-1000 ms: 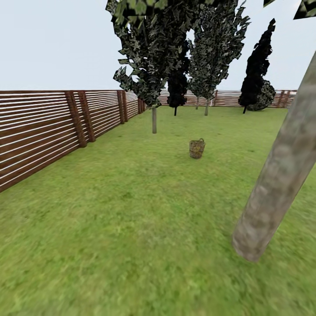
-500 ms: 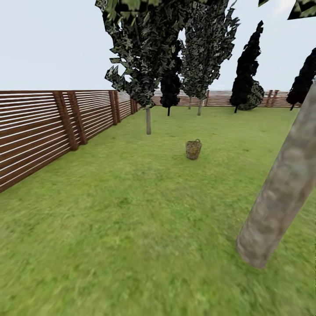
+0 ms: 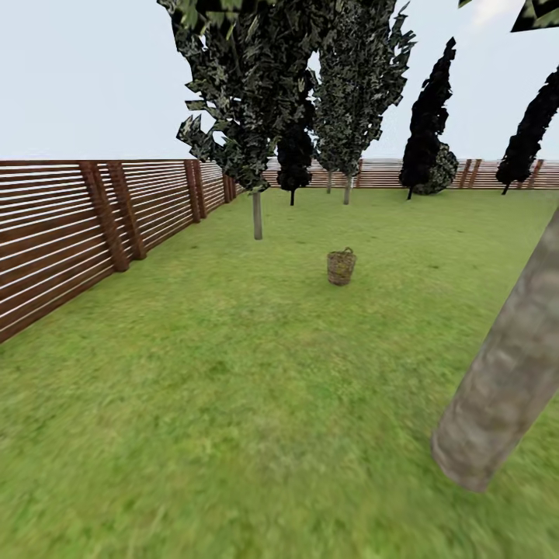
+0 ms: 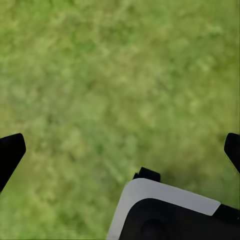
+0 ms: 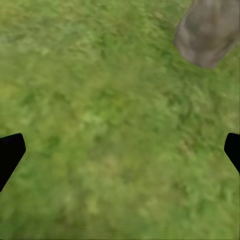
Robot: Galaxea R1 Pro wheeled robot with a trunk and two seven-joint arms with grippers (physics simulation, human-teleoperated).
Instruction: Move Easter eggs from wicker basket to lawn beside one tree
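A round brown woven-twig wicker basket [image 3: 341, 267] is seen standing upright on the wide bright green lawn [image 3: 233, 373], well ahead toward 12 o'clock in the head view; its contents cannot be made out from here. A thick, pale grey-brown mottled leaning tree trunk [image 3: 505, 373] is planted near at 4 o'clock, well apart from the basket. A brown slatted wooden fence [image 3: 70, 225] is run along the 9 to 10 o'clock side, and thin-trunked dark-leaved trees [image 3: 264, 101] are set beyond the basket. The left end effector [image 4: 120, 152] is held wide open over bare grass, empty. The right end effector [image 5: 120, 150] is likewise spread open and empty, with the trunk base [image 5: 207, 32] seen beyond it.
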